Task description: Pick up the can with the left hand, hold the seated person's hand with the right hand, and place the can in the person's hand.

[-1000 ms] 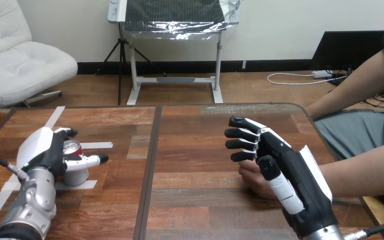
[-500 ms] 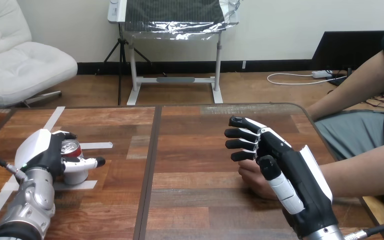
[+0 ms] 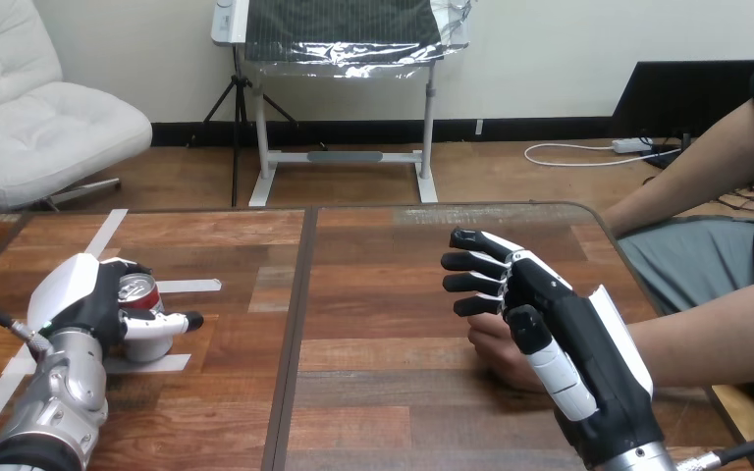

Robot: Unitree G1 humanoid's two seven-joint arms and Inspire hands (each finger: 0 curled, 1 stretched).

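A small silver can [image 3: 143, 314] with a red band stands upright on the table at the left. My left hand [image 3: 88, 299] is wrapped around it, fingers behind the can and thumb across its front. At the right, the person's hand [image 3: 496, 348] rests on the table, mostly hidden behind my right hand [image 3: 560, 324]. My right hand is held upright in front of it, fingers straight and pointing left, thumb stretched out. I cannot tell whether my right hand touches the person's hand.
White tape strips [image 3: 187, 286] mark the table around the can. A dark seam [image 3: 295, 324] runs down the table's middle. The person's forearm [image 3: 717, 343] reaches in from the right edge, and their other arm [image 3: 687, 172] shows above it.
My left hand has shifted slightly left and closed tighter round the can. My right hand and the person's hand have stayed still.
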